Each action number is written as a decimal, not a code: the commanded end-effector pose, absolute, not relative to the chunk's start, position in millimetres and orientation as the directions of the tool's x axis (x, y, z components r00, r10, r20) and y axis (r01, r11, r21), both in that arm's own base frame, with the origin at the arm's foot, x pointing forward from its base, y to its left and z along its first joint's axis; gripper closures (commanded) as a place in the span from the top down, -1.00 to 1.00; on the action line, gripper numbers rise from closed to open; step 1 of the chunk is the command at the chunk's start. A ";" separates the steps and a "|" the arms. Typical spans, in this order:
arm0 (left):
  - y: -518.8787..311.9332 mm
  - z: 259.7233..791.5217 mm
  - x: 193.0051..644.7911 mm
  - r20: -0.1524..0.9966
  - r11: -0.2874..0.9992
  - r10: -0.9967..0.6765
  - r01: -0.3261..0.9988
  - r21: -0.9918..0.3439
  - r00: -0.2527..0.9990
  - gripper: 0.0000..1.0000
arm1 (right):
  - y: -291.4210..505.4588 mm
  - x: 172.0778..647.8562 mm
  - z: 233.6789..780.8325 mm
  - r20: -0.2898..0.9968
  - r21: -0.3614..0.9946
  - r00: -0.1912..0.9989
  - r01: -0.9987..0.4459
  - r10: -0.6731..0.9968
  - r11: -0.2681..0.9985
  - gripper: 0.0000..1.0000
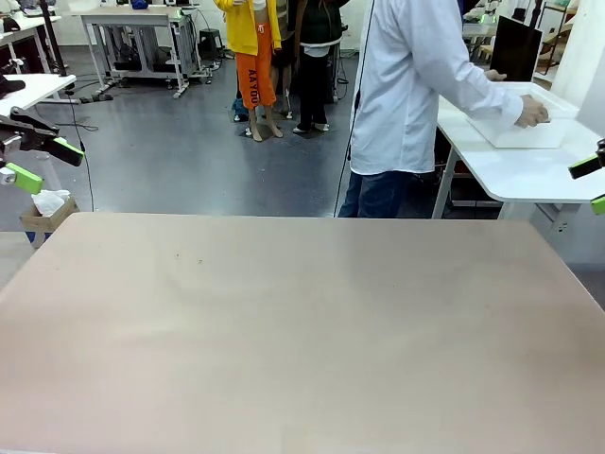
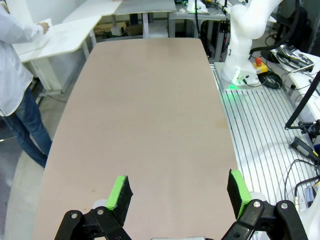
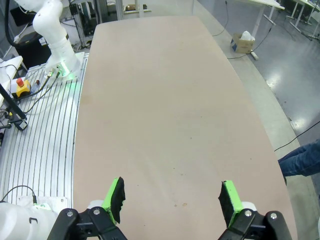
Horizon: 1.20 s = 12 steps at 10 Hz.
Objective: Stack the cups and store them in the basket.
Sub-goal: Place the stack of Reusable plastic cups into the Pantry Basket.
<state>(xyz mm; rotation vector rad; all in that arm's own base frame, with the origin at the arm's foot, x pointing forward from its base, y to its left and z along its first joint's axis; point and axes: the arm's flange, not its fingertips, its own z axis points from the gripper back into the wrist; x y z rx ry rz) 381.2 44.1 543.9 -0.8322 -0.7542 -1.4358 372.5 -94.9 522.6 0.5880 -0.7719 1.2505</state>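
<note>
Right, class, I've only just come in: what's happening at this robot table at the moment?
Nothing is being handled on the shared table yet. The left gripper and the right gripper both hang open above its ends, holding nothing. The person has turned to a white side table with a hand on the basket there, seemingly fetching it.

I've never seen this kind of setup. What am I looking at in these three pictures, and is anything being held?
Two robot arms share a tan table. The front picture looks across it: the left gripper and right gripper peek in at the edges. The other two pictures come from cameras on each wrist, looking past the green-padded fingers: left gripper, right gripper. Both stand open and hold nothing. At a side table, a person has a hand on a white basket.
</note>
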 end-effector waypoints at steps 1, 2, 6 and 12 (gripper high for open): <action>42.5 547.3 380.2 0.852 -0.028 -0.524 0.999 -0.039 0.018 1.00 | -95.2 373.8 527.1 0.795 -0.008 0.136 -0.972 0.591 0.235 1.00; 42.5 547.3 380.2 0.852 -0.028 -0.524 0.999 -0.039 0.018 1.00 | -95.2 373.8 527.1 0.795 -0.008 0.136 -0.972 0.591 0.235 1.00; 42.5 547.3 380.2 0.852 -0.028 -0.524 0.999 -0.039 0.018 1.00 | -95.2 373.8 527.1 0.795 -0.008 0.136 -0.972 0.591 0.235 1.00; 42.5 547.3 380.2 0.852 -0.028 -0.524 0.999 -0.039 0.018 1.00 | -95.2 373.8 527.1 0.795 -0.008 0.136 -0.972 0.591 0.235 1.00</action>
